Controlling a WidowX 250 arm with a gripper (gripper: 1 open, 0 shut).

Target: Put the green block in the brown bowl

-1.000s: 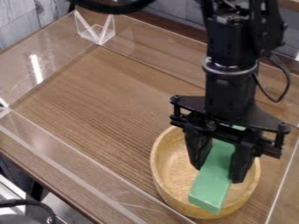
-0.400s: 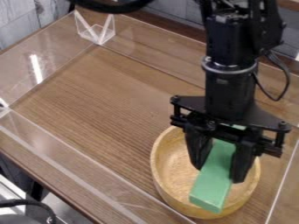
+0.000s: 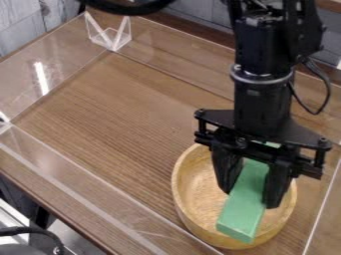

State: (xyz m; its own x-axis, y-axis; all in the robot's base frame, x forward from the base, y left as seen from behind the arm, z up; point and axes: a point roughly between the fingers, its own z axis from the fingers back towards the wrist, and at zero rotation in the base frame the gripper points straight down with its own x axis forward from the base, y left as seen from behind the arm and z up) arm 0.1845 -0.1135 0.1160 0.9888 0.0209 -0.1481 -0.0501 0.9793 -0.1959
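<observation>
The green block [image 3: 248, 207] stands tilted inside the brown bowl [image 3: 193, 199], its lower end near the bowl's floor at the front right. My black gripper [image 3: 253, 185] points almost straight down into the bowl. Its two fingers are shut on the block's upper end, one on each side. The arm's black body rises above the bowl and hides the bowl's far rim.
The bowl sits at the front right of a wooden table [image 3: 120, 110]. Low clear acrylic walls [image 3: 54, 55] fence the table on the left and at the back. A small clear stand [image 3: 110, 34] sits at the far left corner.
</observation>
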